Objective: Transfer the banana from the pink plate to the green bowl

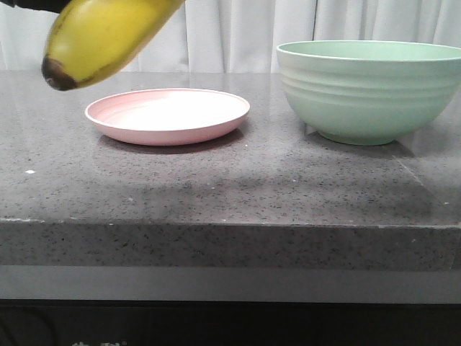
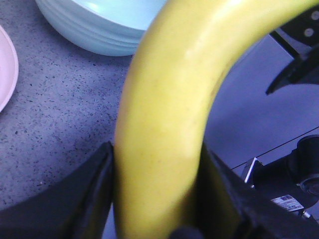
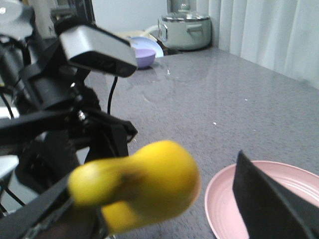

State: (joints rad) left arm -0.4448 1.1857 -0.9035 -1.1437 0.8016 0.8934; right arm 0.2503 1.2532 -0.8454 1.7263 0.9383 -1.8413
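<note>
The banana (image 1: pixel 108 36) hangs in the air above and left of the pink plate (image 1: pixel 167 115), dark tip down. In the left wrist view my left gripper (image 2: pixel 157 149) is shut on the banana (image 2: pixel 169 124), one dark finger on each side. In the right wrist view my right gripper (image 3: pixel 154 172) is open, and the blurred end of the banana (image 3: pixel 144 184) sits between its wide-apart fingers; I cannot tell whether it touches them. The plate (image 3: pixel 224 199) lies empty below. The green bowl (image 1: pixel 371 90) stands empty to the right of the plate. Neither gripper shows clearly in the front view.
The left arm with its grey camera box (image 3: pixel 94 50) fills one side of the right wrist view. A lidded pot (image 3: pixel 184 30) and a purple bowl (image 3: pixel 142 55) stand at the far end of the grey counter. The counter's front edge (image 1: pixel 230 223) runs across the front view.
</note>
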